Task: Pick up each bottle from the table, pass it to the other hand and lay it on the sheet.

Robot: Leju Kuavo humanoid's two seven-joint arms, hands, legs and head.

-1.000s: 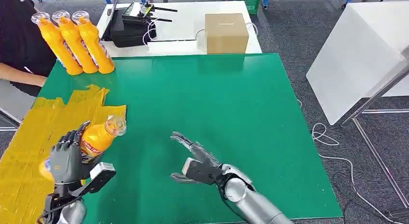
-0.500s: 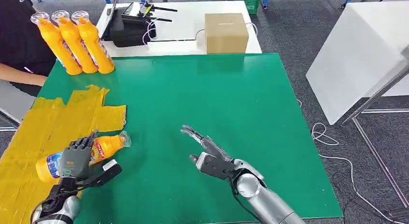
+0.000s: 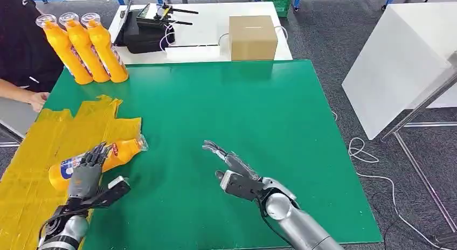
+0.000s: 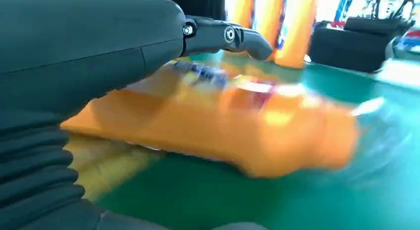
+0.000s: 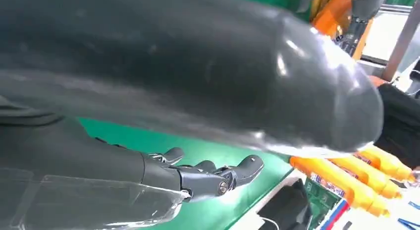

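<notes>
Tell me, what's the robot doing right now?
Left robot hand laying an orange bottle on the yellow sheet. Right robot hand open, empty. Nothing in the way.

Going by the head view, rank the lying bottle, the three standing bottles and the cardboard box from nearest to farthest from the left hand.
1. Lying bottle, under the left hand, on the yellow sheet.
2. Three standing bottles, far left corner.
3. Cardboard box, on the white table beyond.

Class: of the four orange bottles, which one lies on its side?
The bottle under the left hand, at the yellow sheet's edge; the other three stand upright.
</notes>
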